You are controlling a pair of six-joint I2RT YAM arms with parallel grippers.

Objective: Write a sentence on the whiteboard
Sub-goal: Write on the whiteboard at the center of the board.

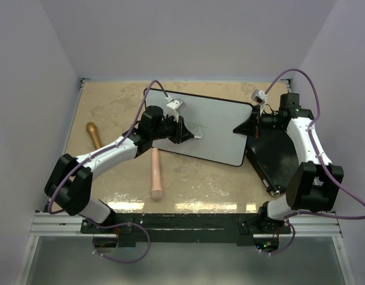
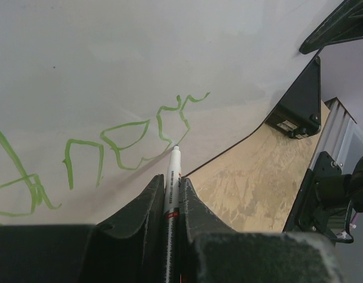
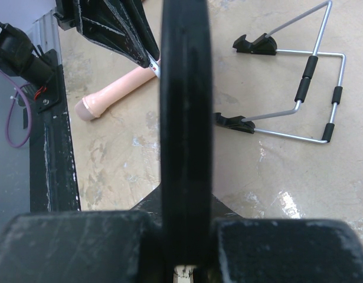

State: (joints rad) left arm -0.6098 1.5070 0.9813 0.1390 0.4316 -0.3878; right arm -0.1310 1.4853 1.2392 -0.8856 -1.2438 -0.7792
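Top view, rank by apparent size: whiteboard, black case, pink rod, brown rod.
1. whiteboard
2. black case, partly covered, but clearly smaller
3. pink rod
4. brown rod; one end may be hidden, so how much smaller it is remains unsure

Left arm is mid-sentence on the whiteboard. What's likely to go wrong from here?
1. The right fingers pinch only the whiteboard's thin rim at one end; pressure from the marker in the left fingers might pivot the board.
2. The green writing is wobbly and uneven, so more drift may leave it unreadable.
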